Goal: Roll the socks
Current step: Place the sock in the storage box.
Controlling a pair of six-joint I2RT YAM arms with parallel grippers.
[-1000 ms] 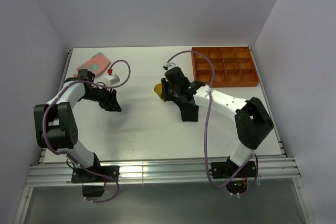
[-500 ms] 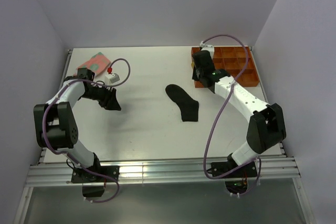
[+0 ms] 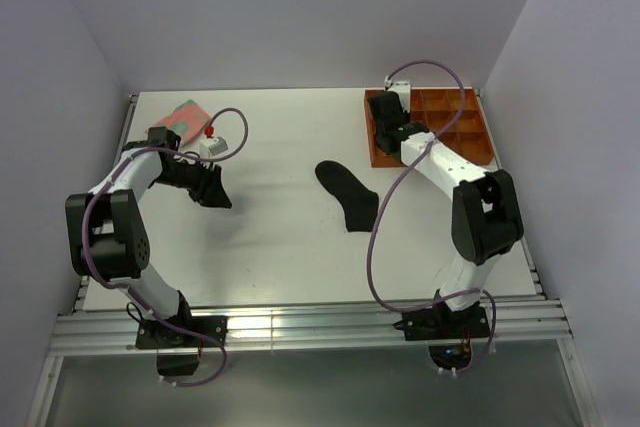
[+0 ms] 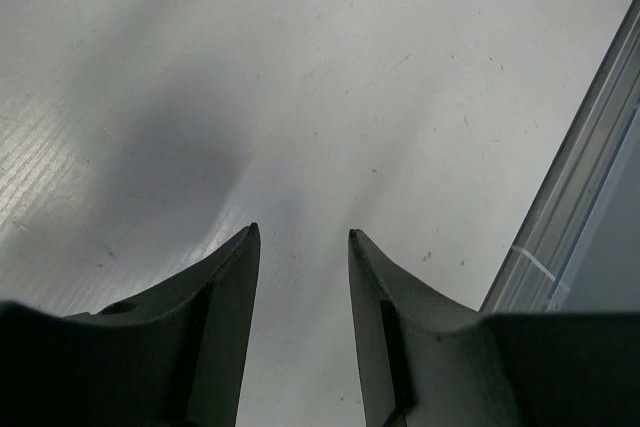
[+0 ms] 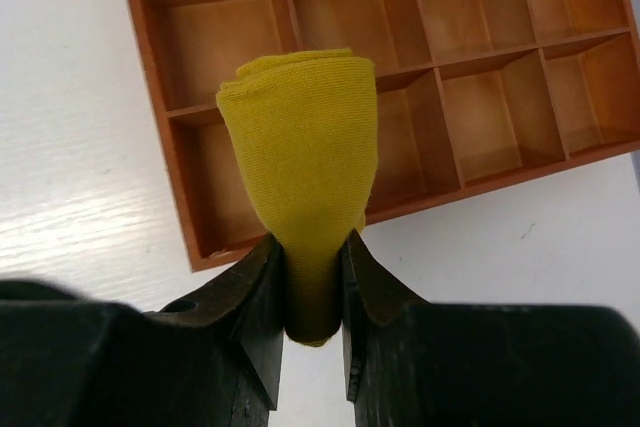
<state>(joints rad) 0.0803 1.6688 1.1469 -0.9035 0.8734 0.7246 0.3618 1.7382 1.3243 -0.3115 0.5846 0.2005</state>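
A rolled mustard-yellow sock (image 5: pixel 300 137) is pinched between the jaws of my right gripper (image 5: pixel 308 242), which is shut on it. It hangs over the near-left compartments of the orange tray (image 5: pixel 470 17). In the top view my right gripper (image 3: pixel 384 133) is over the tray's (image 3: pixel 455 139) left edge, and the yellow sock is hidden under the arm. A black sock (image 3: pixel 350 199) lies flat at the table's middle. The pink sock with green patches (image 3: pixel 178 119) lies at the far left corner. My left gripper (image 3: pixel 213 193) (image 4: pixel 300 232) hovers open over bare table, holding nothing.
The table's metal edge rail (image 4: pixel 570 197) shows at the right of the left wrist view. The left arm's purple cable (image 3: pixel 235 132) loops above the table near the pink sock. White walls close in the table on three sides.
My right arm has carried the yellow sock from the table's middle to above the orange tray, uncovering the black sock. The left arm has not moved.
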